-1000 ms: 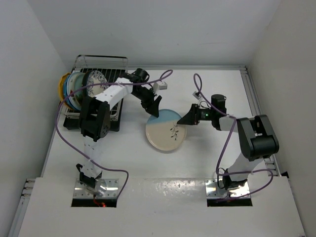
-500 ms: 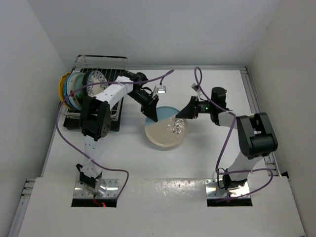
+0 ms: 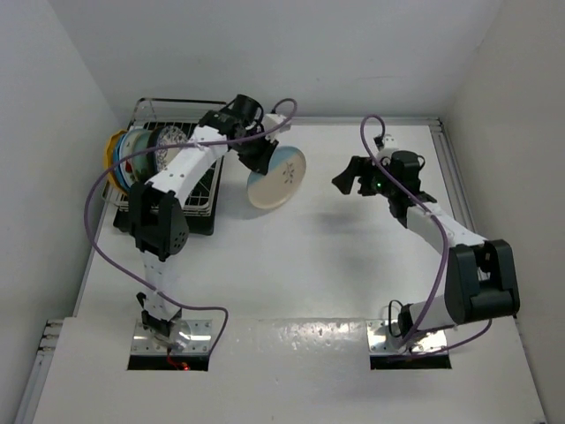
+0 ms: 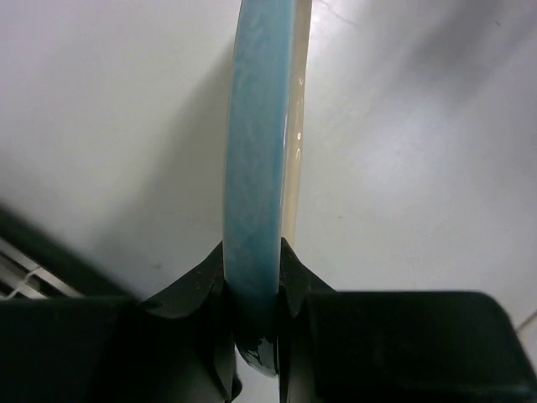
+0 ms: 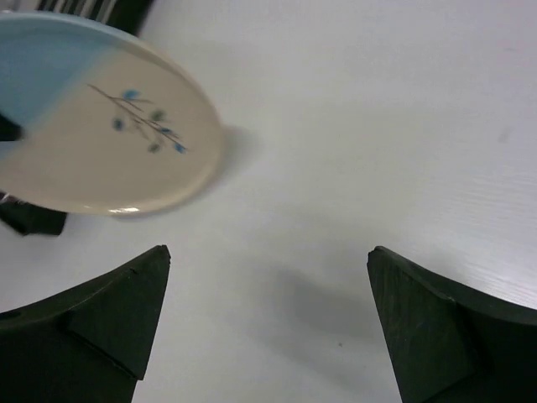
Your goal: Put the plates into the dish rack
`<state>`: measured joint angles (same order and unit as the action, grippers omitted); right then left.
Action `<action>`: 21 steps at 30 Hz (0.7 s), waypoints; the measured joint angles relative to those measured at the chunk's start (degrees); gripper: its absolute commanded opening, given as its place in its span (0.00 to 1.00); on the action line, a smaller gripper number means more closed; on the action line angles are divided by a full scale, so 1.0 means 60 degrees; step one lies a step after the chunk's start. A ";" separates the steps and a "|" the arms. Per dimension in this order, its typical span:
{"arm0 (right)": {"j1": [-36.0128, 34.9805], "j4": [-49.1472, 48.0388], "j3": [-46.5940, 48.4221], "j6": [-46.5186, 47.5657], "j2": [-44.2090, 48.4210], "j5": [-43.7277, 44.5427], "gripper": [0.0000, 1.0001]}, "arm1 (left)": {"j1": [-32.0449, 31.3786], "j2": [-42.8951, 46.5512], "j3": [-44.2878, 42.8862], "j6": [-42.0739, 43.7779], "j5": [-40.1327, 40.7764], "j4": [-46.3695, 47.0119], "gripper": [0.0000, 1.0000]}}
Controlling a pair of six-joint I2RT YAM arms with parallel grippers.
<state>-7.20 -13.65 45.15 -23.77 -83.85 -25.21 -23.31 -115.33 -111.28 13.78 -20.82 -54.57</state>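
Observation:
My left gripper (image 3: 258, 159) is shut on the rim of the blue-and-cream plate (image 3: 276, 177), holding it tilted above the table just right of the dish rack (image 3: 177, 168). In the left wrist view the plate (image 4: 260, 168) stands edge-on between the jaws of that gripper (image 4: 254, 290). Several plates (image 3: 141, 155) stand upright in the rack's left end, yellow, mint green and blue-floral among them. My right gripper (image 3: 350, 179) hangs open over the table right of the plate, nothing between its fingers. From the right wrist the plate (image 5: 101, 134) appears at upper left, beyond the gripper (image 5: 268, 256).
The rack sits at the far left against the side wall. A purple cable (image 3: 106, 230) loops from the left arm over the rack. A raised rail (image 3: 459, 177) runs along the table's right edge.
The right gripper let go of the plate and drew back to the right, opening wide. The left gripper closed on the plate's rim and lifted it up and back toward the rack.

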 measured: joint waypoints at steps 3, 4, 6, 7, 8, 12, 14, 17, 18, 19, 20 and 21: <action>-0.0033 0.0375 -0.0106 -0.0106 0.0514 0.1457 1.00 | 0.0215 0.0262 -0.0452 -0.0390 0.0863 -0.0007 0.00; -0.0076 0.0561 -0.0106 -0.0106 0.0623 0.1876 1.00 | 0.0331 0.0368 -0.0637 -0.0492 0.1086 -0.0036 0.00; -0.0262 0.0951 -0.0102 -0.0055 0.0794 0.2561 1.00 | 0.0652 0.0645 -0.0940 -0.0703 0.1428 -0.0040 0.00; -0.0419 0.1166 -0.0102 -0.0022 0.0867 0.2878 1.00 | 0.0856 0.0849 -0.1064 -0.0812 0.1585 -0.0033 0.00; -0.0612 0.1373 -0.0102 0.0029 0.0947 0.3217 1.00 | 0.1096 0.1082 -0.1151 -0.0903 0.1749 -0.0015 0.00; -0.1359 0.1843 -0.0109 0.0120 0.1228 0.3982 1.00 | 0.2200 0.2084 -0.1490 -0.1195 0.2437 -0.0047 0.00; -0.1585 0.1891 -0.0142 0.0109 0.1355 0.4215 1.00 | 0.2721 0.2495 -0.1730 -0.1275 0.2881 -0.0007 0.00; -0.1719 0.1887 -0.0328 0.0066 0.1483 0.4466 1.00 | 0.3351 0.3013 -0.1723 -0.1344 0.3417 0.0109 0.00; -0.1752 0.1894 -0.0397 0.0033 0.1486 0.4528 1.00 | 0.3512 0.3140 -0.1643 -0.1355 0.3526 0.0120 0.00; -0.1763 0.1927 -0.0463 0.0025 0.1483 0.4586 1.00 | 0.3617 0.3231 -0.1537 -0.1362 0.3555 0.0131 0.00; -0.1770 0.1967 -0.0528 0.0007 0.1483 0.4634 1.00 | 0.3716 0.3311 -0.1381 -0.1384 0.3555 0.0153 0.00; -0.1774 0.2029 -0.0561 0.0000 0.1483 0.4674 1.00 | 0.3814 0.3366 -0.1166 -0.1384 0.3548 0.0189 0.00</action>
<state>-17.85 -1.48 41.78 -23.77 -74.96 2.83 -0.43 -95.13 -118.28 5.48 0.47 -53.43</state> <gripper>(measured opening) 0.996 0.234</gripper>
